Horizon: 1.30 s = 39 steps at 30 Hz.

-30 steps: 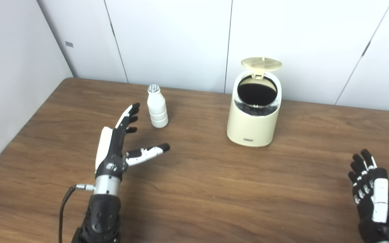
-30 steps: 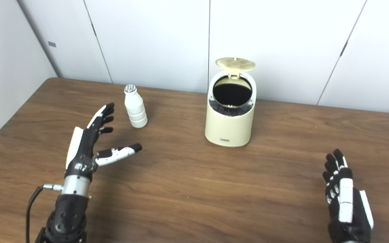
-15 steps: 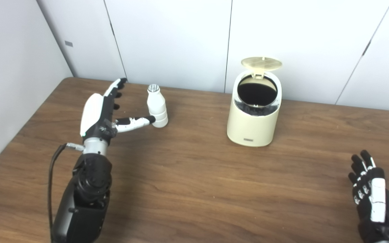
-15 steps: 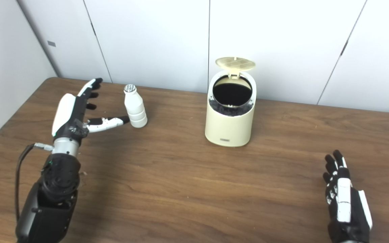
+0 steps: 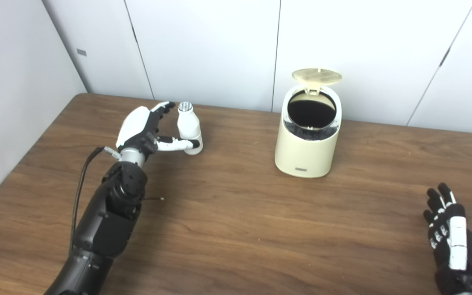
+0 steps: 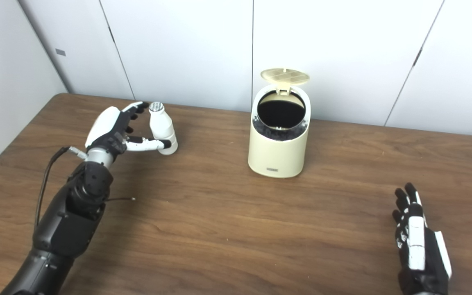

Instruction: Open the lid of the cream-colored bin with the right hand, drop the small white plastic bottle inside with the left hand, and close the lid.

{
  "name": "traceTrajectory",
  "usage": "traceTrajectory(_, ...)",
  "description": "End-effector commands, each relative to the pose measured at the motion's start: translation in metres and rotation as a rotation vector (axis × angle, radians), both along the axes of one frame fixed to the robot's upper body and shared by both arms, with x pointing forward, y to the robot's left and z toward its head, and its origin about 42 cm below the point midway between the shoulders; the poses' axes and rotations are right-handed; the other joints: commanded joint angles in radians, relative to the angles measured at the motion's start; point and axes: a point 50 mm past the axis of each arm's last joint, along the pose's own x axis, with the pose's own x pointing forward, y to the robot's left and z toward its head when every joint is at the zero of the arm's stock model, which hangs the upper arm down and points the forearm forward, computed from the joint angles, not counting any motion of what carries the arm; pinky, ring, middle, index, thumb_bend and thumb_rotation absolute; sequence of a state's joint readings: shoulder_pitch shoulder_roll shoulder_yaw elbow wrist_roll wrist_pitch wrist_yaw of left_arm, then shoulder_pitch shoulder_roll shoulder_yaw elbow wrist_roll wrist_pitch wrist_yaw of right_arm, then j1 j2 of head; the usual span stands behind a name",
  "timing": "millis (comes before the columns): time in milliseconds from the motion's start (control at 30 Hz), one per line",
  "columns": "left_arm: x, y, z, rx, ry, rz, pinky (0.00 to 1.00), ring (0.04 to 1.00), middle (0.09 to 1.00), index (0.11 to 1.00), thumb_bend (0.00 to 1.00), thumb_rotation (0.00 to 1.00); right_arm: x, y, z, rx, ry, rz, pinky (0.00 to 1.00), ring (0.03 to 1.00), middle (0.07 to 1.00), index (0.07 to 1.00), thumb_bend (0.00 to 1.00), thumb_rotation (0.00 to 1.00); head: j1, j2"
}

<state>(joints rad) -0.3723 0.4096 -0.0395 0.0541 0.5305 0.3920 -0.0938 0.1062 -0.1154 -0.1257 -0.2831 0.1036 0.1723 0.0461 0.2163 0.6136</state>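
My left hand (image 5: 146, 129) sits at the far left of the table (image 5: 236, 229), spread wide around the small white plastic bottle (image 5: 189, 130). The thumb (image 5: 178, 144) reaches across the near side of the bottle's base, its dark tip lying over the lower body, while the fingers (image 5: 162, 108) arc up on the left side toward the silver cap (image 5: 185, 107). I cannot tell whether any fingertip actually presses the bottle; the hand looks cupped about it rather than clamped, and the bottle stands upright on the wood. A thin black cable (image 5: 86, 172) loops out from the wrist and runs back along the dark forearm toward the near edge.

To the right of the bottle, well apart from it and toward the far side of the table, I see the cream-colored bin (image 5: 305, 143). Its lid (image 5: 316, 76) is tipped up and back on the hinge at the far rim, leaving the round, dark mouth uncovered. A small dark label sits low on the near face of the bin.

My right hand (image 5: 455, 246) hovers at the near right corner, back side facing up, fingers extended and slightly apart, holding nothing. It is well clear of the bin.

White wall panels (image 5: 203, 49) stand behind the table.
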Motion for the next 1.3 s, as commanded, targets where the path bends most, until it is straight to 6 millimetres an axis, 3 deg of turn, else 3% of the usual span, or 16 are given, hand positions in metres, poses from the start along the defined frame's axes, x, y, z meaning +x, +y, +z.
traceTrajectory(0, 0.016, 0.005, 0.032, 0.026, -0.068, -0.019, 0.72, 0.857, 0.897, 0.908, 1.0, 0.37, 0.004, 0.0, 0.013, -0.009, -0.072, 0.013, 1.0, 1.0, 0.967, 0.993, 0.55, 1.0, 0.001, 0.001)
traceTrajectory(233, 0.024, 0.001, 0.033, 0.012, -0.043, -0.049, 0.72, 0.811, 0.829, 0.856, 1.0, 0.34, 0.004, 0.001, 0.014, 0.003, -0.063, 0.006, 1.0, 0.995, 0.963, 0.983, 0.54, 1.0, -0.001, 0.005)
traceTrajectory(433, 0.028, -0.003, 0.035, 0.013, -0.046, -0.049, 0.59, 0.694, 0.763, 0.803, 1.0, 0.3, 0.005, 0.001, 0.012, -0.001, -0.068, 0.009, 1.0, 0.999, 0.963, 0.99, 0.54, 1.0, -0.003, 0.007)
traceTrajectory(833, 0.025, -0.002, 0.035, -0.019, -0.06, -0.04, 0.55, 0.647, 0.7, 0.737, 0.94, 0.25, 0.005, 0.002, 0.012, 0.004, -0.069, 0.019, 1.0, 1.0, 0.963, 0.988, 0.56, 1.0, -0.009, 0.009)
traceTrajectory(967, 0.025, -0.002, 0.034, -0.048, -0.126, -0.043, 0.5, 0.56, 0.591, 0.617, 0.82, 0.05, 0.005, 0.001, 0.012, 0.011, -0.069, 0.023, 1.0, 1.0, 0.962, 0.987, 0.57, 1.0, -0.009, 0.01)
traceTrajectory(1000, 0.025, -0.003, 0.033, -0.044, -0.15, -0.048, 0.49, 0.544, 0.57, 0.555, 0.67, 0.05, 0.005, 0.001, 0.011, 0.011, -0.07, 0.024, 1.0, 1.0, 0.966, 0.992, 0.56, 1.0, -0.009, 0.01)
traceTrajectory(1067, 0.025, -0.003, 0.032, -0.033, -0.186, -0.056, 0.44, 0.486, 0.511, 0.497, 0.55, 0.01, 0.006, 0.0, 0.011, 0.016, -0.069, 0.024, 1.0, 1.0, 0.967, 0.996, 0.57, 1.0, -0.009, 0.011)
traceTrajectory(1167, 0.025, -0.004, 0.029, -0.03, -0.221, -0.06, 0.38, 0.414, 0.491, 0.505, 0.51, 0.0, 0.006, 0.0, 0.01, 0.016, -0.065, 0.026, 1.0, 1.0, 0.966, 0.999, 0.57, 1.0, -0.007, 0.011)
traceTrajectory(1267, 0.026, -0.005, 0.028, -0.015, -0.249, -0.067, 0.38, 0.419, 0.502, 0.489, 0.5, 0.0, 0.006, -0.001, 0.008, 0.015, -0.066, 0.033, 1.0, 1.0, 0.962, 1.0, 0.56, 1.0, -0.01, 0.011)
